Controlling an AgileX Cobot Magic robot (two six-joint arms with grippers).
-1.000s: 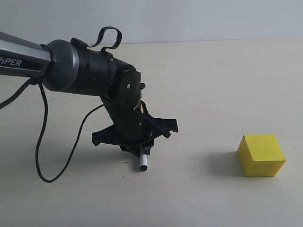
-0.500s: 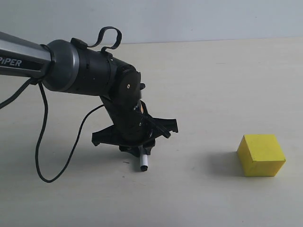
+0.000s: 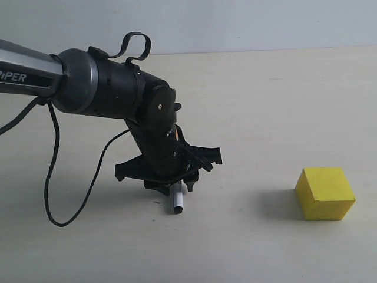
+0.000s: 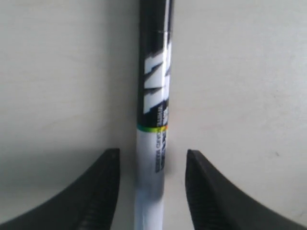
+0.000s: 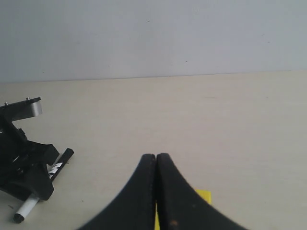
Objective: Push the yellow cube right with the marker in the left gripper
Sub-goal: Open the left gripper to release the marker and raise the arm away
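Note:
The marker (image 3: 177,203) lies on the table, its white end sticking out from under my left gripper (image 3: 174,188). In the left wrist view the marker (image 4: 152,120) runs between the fingers of the left gripper (image 4: 152,158), with a gap on each side, so the jaws are open and do not press it. The yellow cube (image 3: 324,193) sits on the table well to the right of the marker, apart from it. My right gripper (image 5: 156,157) is shut on nothing, with the cube (image 5: 204,195) partly hidden behind its fingers. The marker (image 5: 61,160) also shows there.
A black cable (image 3: 53,200) hangs from the left arm and loops down onto the table to the left of the gripper. The beige table (image 3: 265,118) ends at a pale wall behind. Bare table lies between marker and cube.
The left gripper's jaws have spread apart and let go of the marker, which stays in place on the table. The cube has not moved.

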